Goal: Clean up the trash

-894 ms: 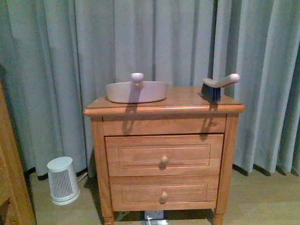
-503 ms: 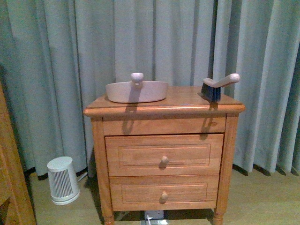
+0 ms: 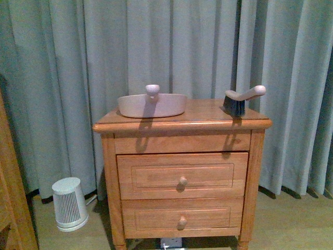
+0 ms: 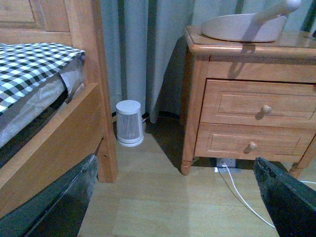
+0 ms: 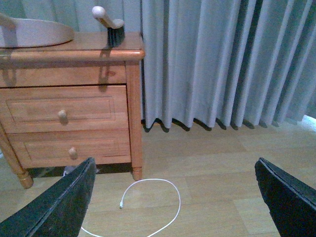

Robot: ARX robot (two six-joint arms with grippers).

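Observation:
The crumpled white trash is not in view in any frame. A beige dustpan [image 3: 152, 103] lies on the left of the wooden nightstand top [image 3: 203, 115], and a hand brush [image 3: 240, 99] with dark bristles and a beige handle lies at its right. The dustpan [image 4: 244, 25] also shows in the left wrist view, and the brush [image 5: 109, 27] in the right wrist view. My left gripper [image 4: 177, 197] is open and empty, low over the wooden floor. My right gripper [image 5: 175, 197] is open and empty over the floor. Neither arm shows in the front view.
The nightstand has two drawers [image 3: 182, 176]. A small white heater [image 3: 68, 203] stands on the floor to its left. A wooden bed frame [image 4: 84, 89] with a checked sheet [image 4: 29, 64] is beside it. A white cable [image 5: 148, 202] loops on the floor. Grey curtains [image 3: 171, 47] hang behind.
The front view has shifted slightly: the nightstand, dustpan and brush sit a little lower in the picture than before. Nothing on the nightstand has moved.

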